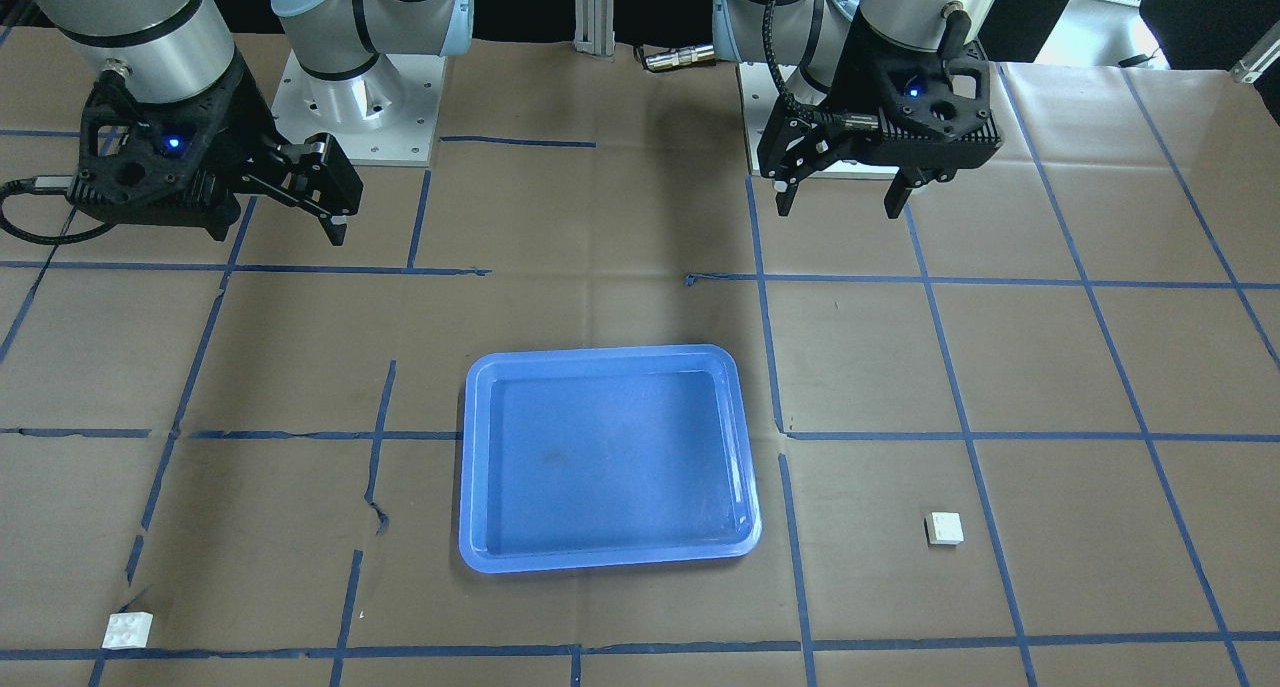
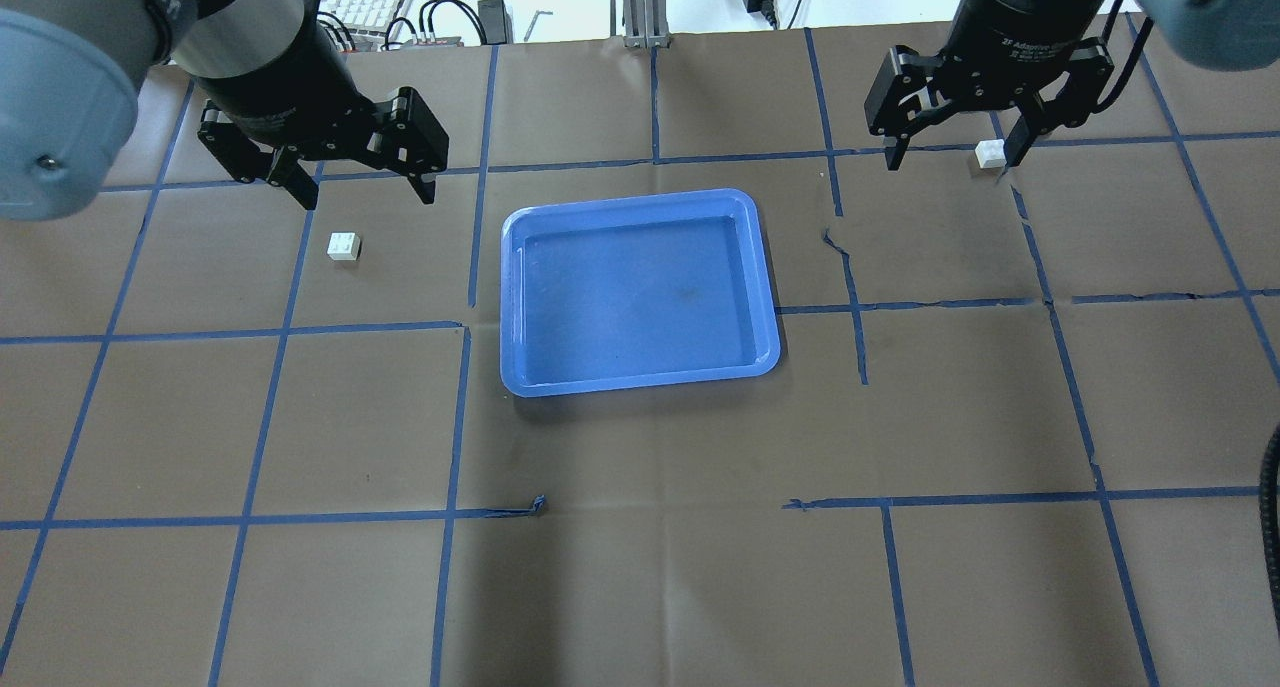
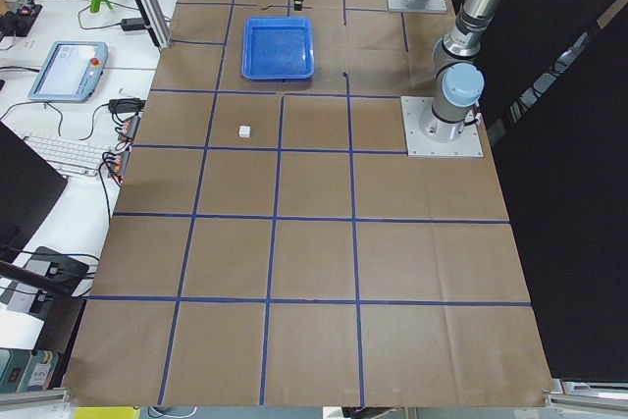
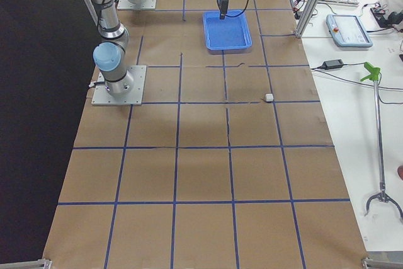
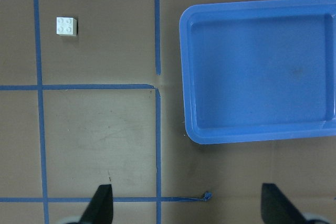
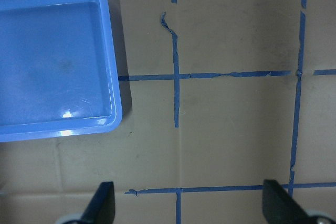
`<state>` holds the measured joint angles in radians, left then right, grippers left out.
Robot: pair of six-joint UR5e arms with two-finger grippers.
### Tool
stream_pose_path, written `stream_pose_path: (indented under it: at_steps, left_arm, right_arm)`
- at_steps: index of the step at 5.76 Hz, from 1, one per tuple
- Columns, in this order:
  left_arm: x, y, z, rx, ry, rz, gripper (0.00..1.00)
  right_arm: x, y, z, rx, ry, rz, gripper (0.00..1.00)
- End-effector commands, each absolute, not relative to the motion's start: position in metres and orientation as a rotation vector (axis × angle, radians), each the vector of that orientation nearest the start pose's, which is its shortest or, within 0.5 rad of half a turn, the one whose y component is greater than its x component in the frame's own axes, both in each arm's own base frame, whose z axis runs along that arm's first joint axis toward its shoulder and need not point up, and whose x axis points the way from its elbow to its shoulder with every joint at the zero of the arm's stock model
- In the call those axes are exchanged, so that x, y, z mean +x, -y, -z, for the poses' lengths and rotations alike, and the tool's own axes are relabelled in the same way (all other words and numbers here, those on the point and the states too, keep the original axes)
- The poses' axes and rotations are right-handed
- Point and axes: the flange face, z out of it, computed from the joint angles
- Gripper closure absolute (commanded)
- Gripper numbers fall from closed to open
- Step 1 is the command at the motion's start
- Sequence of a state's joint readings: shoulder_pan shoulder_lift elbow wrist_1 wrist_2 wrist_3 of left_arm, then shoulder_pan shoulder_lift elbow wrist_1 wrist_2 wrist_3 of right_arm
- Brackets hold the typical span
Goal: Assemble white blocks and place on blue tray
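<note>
The left gripper and right gripper hang spread and empty, with 1 white block below and ahead of the left, another white block likewise ahead of the right, and the blue tray between them; light, rigid and probably slick, each wants pinching across 2 flat opposite sides.

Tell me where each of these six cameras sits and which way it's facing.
Overhead: behind the robot, looking forward and down; left gripper and right gripper over the table.
Front-facing: across the table, facing the robot; both bases and grippers, sides mirrored.
Exterior left: table's left end, looking along it; left arm's base nearest.
Exterior right: opposite end; right arm's base nearest.
Left wrist: looking straight down; own fingertips, one white block.
Right wrist: straight down; own fingertips.
Shared: every view shows the blue tray.
</note>
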<state>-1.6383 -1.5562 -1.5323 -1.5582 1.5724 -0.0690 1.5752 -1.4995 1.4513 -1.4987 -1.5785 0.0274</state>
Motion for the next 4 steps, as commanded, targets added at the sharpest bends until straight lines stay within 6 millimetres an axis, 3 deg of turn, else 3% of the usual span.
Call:
stream_pose_path:
  at_steps: [1,2,3,4]
  left_arm:
    - [-0.166,0.481,-0.516,-0.002,-3.143,0.106,0.01]
    - [-0.162,0.482,-0.511,-0.012,-3.142,0.094,0.01]
    - [-0.126,0.495,-0.511,-0.112,-3.142,0.111,0.01]
    - [-0.062,0.523,-0.488,-0.233,-3.148,0.044,0.01]
  right_arm:
    - [0.135,0.519,-0.503,0.038,-3.151,-0.038,0.0]
    - [0.135,0.519,-0.503,0.038,-3.151,-0.038,0.0]
    - [0.135,0.519,-0.502,0.038,-3.149,-0.041,0.0]
    - [0.135,0.519,-0.503,0.039,-3.149,-0.038,0.0]
